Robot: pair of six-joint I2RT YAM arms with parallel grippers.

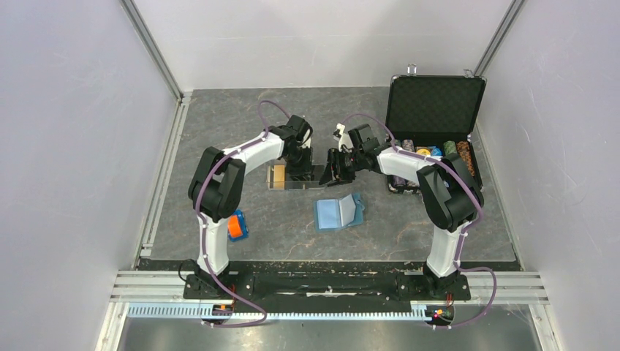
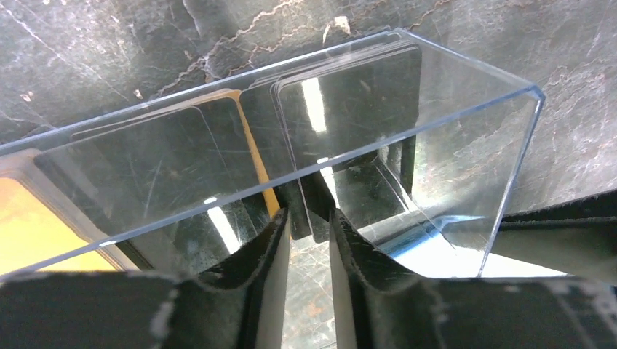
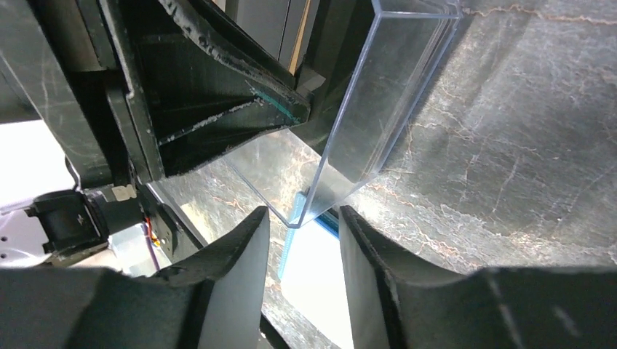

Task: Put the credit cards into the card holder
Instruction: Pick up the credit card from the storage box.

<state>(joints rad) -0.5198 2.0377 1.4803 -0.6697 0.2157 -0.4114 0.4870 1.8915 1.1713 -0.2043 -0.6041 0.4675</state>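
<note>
The credit cards lie in a clear plastic tray (image 1: pixel 281 187): black ones (image 2: pixel 349 94) lean at its right end, orange ones (image 2: pixel 29 225) lie at the left. My left gripper (image 2: pixel 308 218) reaches down into the tray (image 2: pixel 451 145), its jaws a narrow gap apart, with the lower edges of two black cards just beyond the tips. My right gripper (image 3: pixel 304 218) is open and straddles the bottom corner of the tray's end wall (image 3: pixel 378 109). The teal card holder (image 1: pixel 338 212) lies open on the table in front of the tray, and shows washed out below the right gripper (image 3: pixel 320 276).
An open black chip case (image 1: pixel 431 131) with rows of chips stands at the back right. An orange-and-blue block (image 1: pixel 235 225) sits beside the left arm's base link. The two grippers (image 1: pixel 300 172) (image 1: pixel 336 170) are close together over the tray.
</note>
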